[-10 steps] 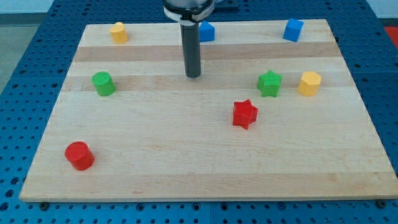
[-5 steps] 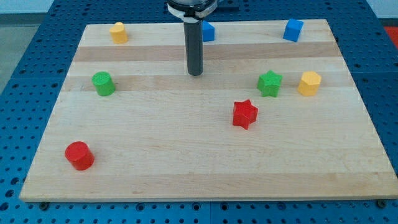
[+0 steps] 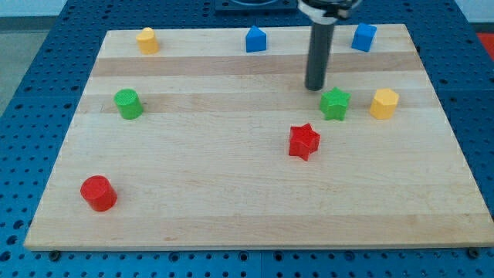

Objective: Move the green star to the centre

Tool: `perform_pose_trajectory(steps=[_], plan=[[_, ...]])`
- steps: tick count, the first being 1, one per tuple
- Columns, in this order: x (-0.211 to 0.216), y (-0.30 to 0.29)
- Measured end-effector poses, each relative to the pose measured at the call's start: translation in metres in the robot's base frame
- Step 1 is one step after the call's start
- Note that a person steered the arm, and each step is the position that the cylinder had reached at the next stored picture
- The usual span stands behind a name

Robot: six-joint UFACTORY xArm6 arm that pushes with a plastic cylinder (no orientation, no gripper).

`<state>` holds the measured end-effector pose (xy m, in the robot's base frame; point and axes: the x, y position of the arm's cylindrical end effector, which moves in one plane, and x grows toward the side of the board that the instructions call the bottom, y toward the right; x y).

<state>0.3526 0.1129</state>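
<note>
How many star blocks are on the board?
2. The green star sits toward the view's right, just below and right of my tip. The red star lies below it, nearer the middle. The rod hides little, so none seems hidden.

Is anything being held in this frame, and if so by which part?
Nothing is held. My tip sits just up-left of the green star; whether they touch cannot be told.

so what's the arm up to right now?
Going after the green star. My tip sits just up and to the view's left of it, close, contact unclear. The star is right of centre, with a yellow block on its right and the red star below-left. No push visible yet.
</note>
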Motion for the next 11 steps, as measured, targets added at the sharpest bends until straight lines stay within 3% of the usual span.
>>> perform_pose_trajectory(steps=[4,9,11], plan=[[0.026,0.025],[0.056,-0.004],[0.062,0.031]])
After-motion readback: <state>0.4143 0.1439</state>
